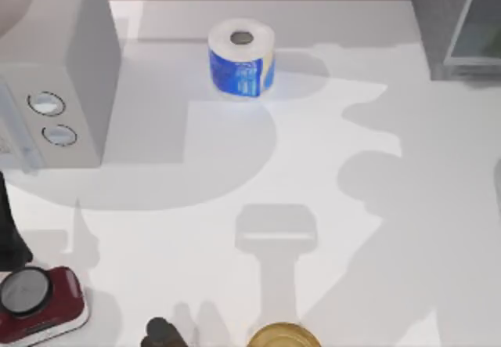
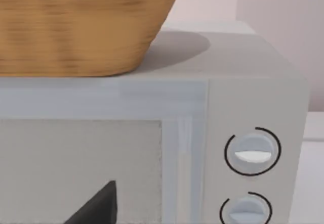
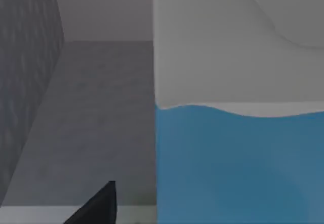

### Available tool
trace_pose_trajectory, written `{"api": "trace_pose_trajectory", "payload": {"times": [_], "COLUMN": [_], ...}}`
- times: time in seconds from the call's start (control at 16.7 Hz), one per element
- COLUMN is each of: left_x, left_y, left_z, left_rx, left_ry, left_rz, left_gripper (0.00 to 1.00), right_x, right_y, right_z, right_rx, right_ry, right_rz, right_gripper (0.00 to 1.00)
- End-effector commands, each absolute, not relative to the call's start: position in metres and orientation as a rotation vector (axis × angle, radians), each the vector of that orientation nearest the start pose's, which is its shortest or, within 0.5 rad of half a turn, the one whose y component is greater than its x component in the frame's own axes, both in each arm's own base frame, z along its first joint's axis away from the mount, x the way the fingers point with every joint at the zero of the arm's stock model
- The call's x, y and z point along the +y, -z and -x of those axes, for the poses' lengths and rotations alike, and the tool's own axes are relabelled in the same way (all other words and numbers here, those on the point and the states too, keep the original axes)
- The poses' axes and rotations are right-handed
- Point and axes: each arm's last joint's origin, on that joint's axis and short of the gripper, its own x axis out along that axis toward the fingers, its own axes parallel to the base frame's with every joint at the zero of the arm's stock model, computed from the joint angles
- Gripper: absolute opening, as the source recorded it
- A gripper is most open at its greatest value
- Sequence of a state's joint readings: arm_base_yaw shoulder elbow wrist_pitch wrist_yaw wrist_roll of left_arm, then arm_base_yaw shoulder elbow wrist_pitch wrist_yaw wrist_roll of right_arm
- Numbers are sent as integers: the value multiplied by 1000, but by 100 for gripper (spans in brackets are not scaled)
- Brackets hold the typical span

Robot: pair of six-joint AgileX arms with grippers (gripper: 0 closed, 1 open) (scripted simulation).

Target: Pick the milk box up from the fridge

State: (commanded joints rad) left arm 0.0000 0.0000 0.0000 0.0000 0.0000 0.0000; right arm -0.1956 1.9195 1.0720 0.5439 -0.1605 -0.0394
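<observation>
Milk box point(image 3: 238, 107), a rectangular carton with a white upper part and a bright blue lower part, sat very close in front of the right wrist camera, inside a dark-grey walled recess that I took to be the interior of the fridge point(image 1: 438, 18), a large dark-grey cabinet with a pale grey-green glassy panel in a thin light frame, at about 1 o'clock on the white counter point(image 1: 313, 167) in the top view. Judgement: the carton stood upright against the recess floor so it could be approached from the open front. No lettering or brand could be read on the carton.

Right gripper: one dark finger point(image 3: 98, 206) showed beside the carton, not touching it as far as visible. Whether the fingers were spread or closed, cannot tell; nothing seen held.

Left gripper: one dark fingertip point(image 2: 96, 206) faced the light-grey box with two round dials point(image 1: 55, 88), at about 10 o'clock on the counter; spread of fingers, cannot tell. A woven tan basket point(image 2: 76, 27) rested on top of that box. The dials bore no legible marks.

Other items: blue-and-white paper roll point(image 1: 241, 59) upright at 12 o'clock, its print not readable; a red-and-white device with a round face point(image 1: 35, 300) at 8 o'clock; a round golden object point(image 1: 282, 337) at 6 o'clock.

Judgement: grasp not yet made.
</observation>
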Motion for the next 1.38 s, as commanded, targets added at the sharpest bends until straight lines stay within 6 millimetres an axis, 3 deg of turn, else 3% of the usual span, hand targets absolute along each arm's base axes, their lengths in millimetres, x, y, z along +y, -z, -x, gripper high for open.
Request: {"api": "trace_pose_trajectory", "payload": {"times": [0.24,0.42,0.72,1.02,1.38], "left_x": [-1,-1,-1,-1,-1], "left_y": [-160,-160,-160,-160,-160], "left_z": [-106,-106,-106,-106,-106], "left_rx": [0,0,0,0,0], "left_ry": [0,0,0,0,0], "left_rz": [0,0,0,0,0], "left_gripper": [100,100,100,100,100], "right_x": [-74,-75,-75,-73,-73], "right_y": [-176,-176,-159,-156,-156], "right_z": [-412,-430,-463,-468,-468], "right_rx": [298,295,302,301,301], "right_ry": [10,6,9,10,10], "right_rz": [-2,0,-2,-2,-2], "right_gripper": [100,100,100,100,55]}}
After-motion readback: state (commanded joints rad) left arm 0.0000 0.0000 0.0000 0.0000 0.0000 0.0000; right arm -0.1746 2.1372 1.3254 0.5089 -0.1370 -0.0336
